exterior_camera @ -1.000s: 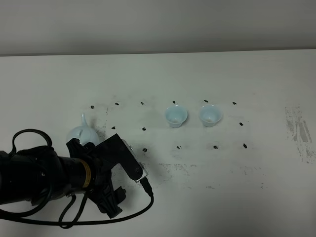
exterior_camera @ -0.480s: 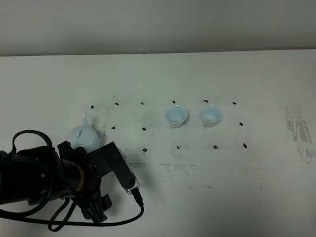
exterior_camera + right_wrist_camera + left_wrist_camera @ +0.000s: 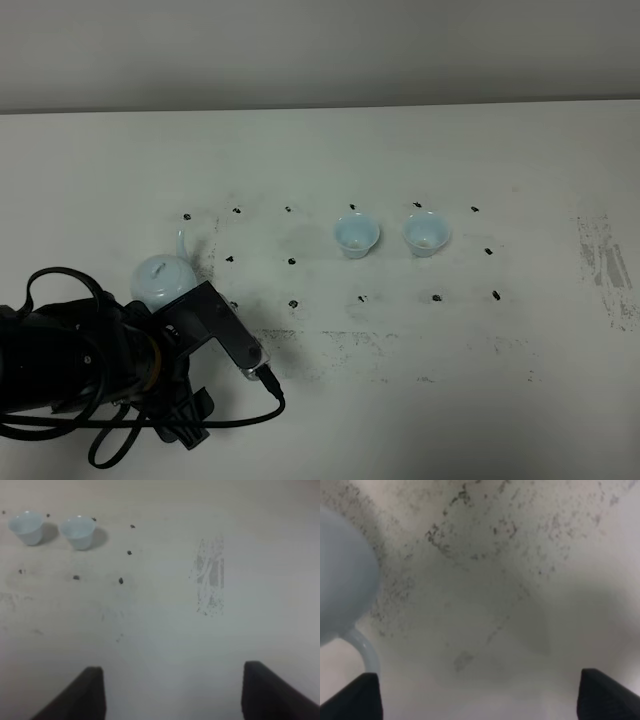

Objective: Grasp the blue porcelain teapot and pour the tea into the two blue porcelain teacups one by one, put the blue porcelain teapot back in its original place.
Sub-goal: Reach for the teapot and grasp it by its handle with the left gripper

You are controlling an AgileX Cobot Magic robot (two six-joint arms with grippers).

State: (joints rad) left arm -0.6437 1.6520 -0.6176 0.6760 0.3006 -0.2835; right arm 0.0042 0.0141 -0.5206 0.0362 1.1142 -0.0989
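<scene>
The blue porcelain teapot (image 3: 160,278) stands upright on the left side of the white desk (image 3: 330,150), and its thin spout (image 3: 182,238) points to the far side. The left arm (image 3: 85,365) lies at the near left corner and hides the near part of the teapot.

In the left wrist view the left jaws are spread wide and hold nothing. Between the two dark fingertips (image 3: 356,697) there is only bare, speckled desk. The loop handle (image 3: 366,652) of the teapot is just beside one fingertip; whether they touch I cannot tell.

The left teacup (image 3: 356,235) and the right teacup (image 3: 425,232) stand upright side by side. They are to the right of the teapot, well apart from it and a little farther back, among small black marks (image 3: 292,262).

The right jaws are about half open and empty. Their fingertips (image 3: 92,692) hang over bare desk near a grey scuffed patch (image 3: 210,577).
</scene>
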